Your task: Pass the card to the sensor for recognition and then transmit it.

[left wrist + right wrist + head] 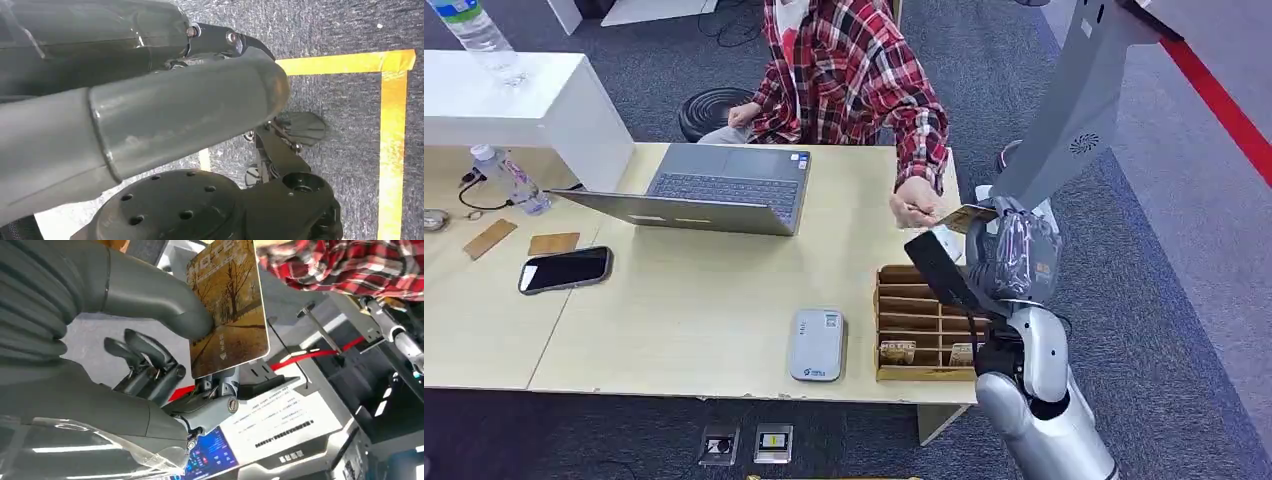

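My right hand (1011, 256) is raised over the table's right end and pinches a card (965, 217) with an autumn-tree picture. In the right wrist view the grey thumb (155, 300) presses on the card (227, 310) against the dark fingers (145, 360) behind it. A person in a red plaid shirt (854, 70) reaches out, and their hand (914, 207) meets the card's far end. The white sensor (816, 345) lies flat on the table near its front edge, left of my hand. My left hand (150, 115) hangs over the floor, fingers stretched out, holding nothing.
A wooden card box (904, 300) with several slots and cards stands under my right hand. A laptop (714, 195) sits open mid-table, with a phone (565, 269), wooden chips (490, 238) and a bottle (512, 180) further left. A white box (524, 95) stands at the back left.
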Available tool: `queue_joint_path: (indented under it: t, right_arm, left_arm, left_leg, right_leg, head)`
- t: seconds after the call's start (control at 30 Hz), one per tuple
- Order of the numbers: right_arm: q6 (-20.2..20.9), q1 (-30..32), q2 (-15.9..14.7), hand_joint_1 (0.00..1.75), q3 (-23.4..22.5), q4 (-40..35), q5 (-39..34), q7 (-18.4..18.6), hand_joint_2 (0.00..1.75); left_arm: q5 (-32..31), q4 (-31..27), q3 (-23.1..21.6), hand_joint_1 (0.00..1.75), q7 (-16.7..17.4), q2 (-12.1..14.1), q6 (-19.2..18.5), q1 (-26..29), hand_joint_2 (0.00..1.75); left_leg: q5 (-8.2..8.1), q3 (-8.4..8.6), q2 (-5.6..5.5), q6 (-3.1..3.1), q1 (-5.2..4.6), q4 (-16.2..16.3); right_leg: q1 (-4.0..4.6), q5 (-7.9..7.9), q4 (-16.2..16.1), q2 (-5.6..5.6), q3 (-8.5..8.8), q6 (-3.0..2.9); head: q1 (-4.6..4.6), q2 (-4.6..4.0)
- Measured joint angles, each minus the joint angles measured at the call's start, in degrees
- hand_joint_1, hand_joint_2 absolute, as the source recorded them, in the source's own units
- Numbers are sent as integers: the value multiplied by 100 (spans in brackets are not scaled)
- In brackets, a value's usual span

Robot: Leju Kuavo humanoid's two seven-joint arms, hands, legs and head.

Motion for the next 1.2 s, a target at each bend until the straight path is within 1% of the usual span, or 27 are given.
queue_joint_path:
  t: [0.07, 0.13, 0.3, 0.37, 0.47, 0.57, 0.63, 0.7, 0.8, 0.9, 1.0, 1.2]
  right_arm:
    - [9, 16, 22, 175, 0, 0, -177, -57, 175]
    - [83, 25, 41, 175, 0, 13, -493, -198, 175]
    - [343, 38, 224, 175, 28, 312, -1068, -714, 175]
    - [496, 33, 330, 175, 112, 509, -1176, -902, 175]
    - [730, -30, 514, 175, 273, 833, -1316, -1080, 175]
    - [1071, -135, 689, 175, 488, 1100, -1611, -1279, 175]
    - [1163, -216, 793, 175, 605, 1267, -1770, -1353, 175]
    - [1226, -272, 909, 175, 717, 1484, -2075, -1451, 175]
    - [1405, -318, 990, 175, 811, 1735, -2758, -1630, 175]
    - [1460, -386, 1040, 175, 863, 2037, -3092, -1718, 175]
    - [1462, -444, 1078, 175, 933, 2276, -3276, -1768, 175]
    - [1324, -581, 1202, 175, 1110, 2778, -2968, -1711, 175]
  left_arm:
    - [0, 0, 0, 0, 0, 0, 0, 0, 0]
    - [0, 0, 0, 0, 0, -2, 4, 0, 0]
    - [-6, 0, 0, 0, -63, -11, 15, -4, 0]
    - [-17, 0, 0, 0, -70, -13, 13, -21, 0]
    - [-31, 0, 0, 0, -70, -28, 7, -73, 0]
    - [-81, 0, 0, 0, -70, -44, -15, -137, 0]
    - [-103, 0, 0, 0, -66, -44, -31, -183, 0]
    - [-133, 0, 0, 0, -59, -59, -48, -230, 0]
    - [-181, 0, 0, 0, -57, -61, -55, -258, 0]
    - [-214, 0, -2, 0, -52, -61, -57, -298, 0]
    - [-258, 0, -2, 0, -52, -61, -59, -311, 0]
    - [-275, 0, -2, 0, -52, -63, -74, -352, 0]
  left_leg:
    - [0, 0, 0, 0, 0, 0]
    - [0, 0, 0, 0, 0, 0]
    - [0, -1, 0, 0, 0, 0]
    - [0, -3, -1, 0, 1, 0]
    - [0, -3, -2, 0, 1, -1]
    - [0, -4, -1, -1, 1, -1]
    - [0, -3, -2, -1, 1, -1]
    - [1, -4, -4, -1, 1, -1]
    - [0, -4, -3, -1, 0, -1]
    - [0, -4, -3, 0, 0, 0]
    - [0, -3, -2, 0, 0, 0]
    - [0, -3, -3, -1, 1, 0]
  right_leg:
    - [0, 0, 0, 0, 0, 0]
    - [0, 0, 0, 0, 0, 0]
    - [0, 0, 1, 0, 1, 0]
    - [1, 0, 1, -1, 1, 0]
    - [1, 0, 2, -1, 1, 0]
    - [2, 0, 3, -1, 0, 0]
    - [2, 0, 2, 0, 1, 0]
    - [1, -1, 2, -3, 1, -1]
    - [1, -1, 2, -2, 1, -1]
    - [1, -1, 1, -2, 1, -1]
    - [1, -1, 1, -2, 0, -1]
    - [1, -1, 2, -2, 0, -1]
  head:
    - [-2, 0]
    - [0, 0]
    - [0, 0]
    - [-2, 0]
    - [-2, 0]
    - [0, 0]
    - [0, 0]
    - [0, 0]
    - [0, 0]
    - [0, 0]
    - [-2, 0]
    - [0, 0]
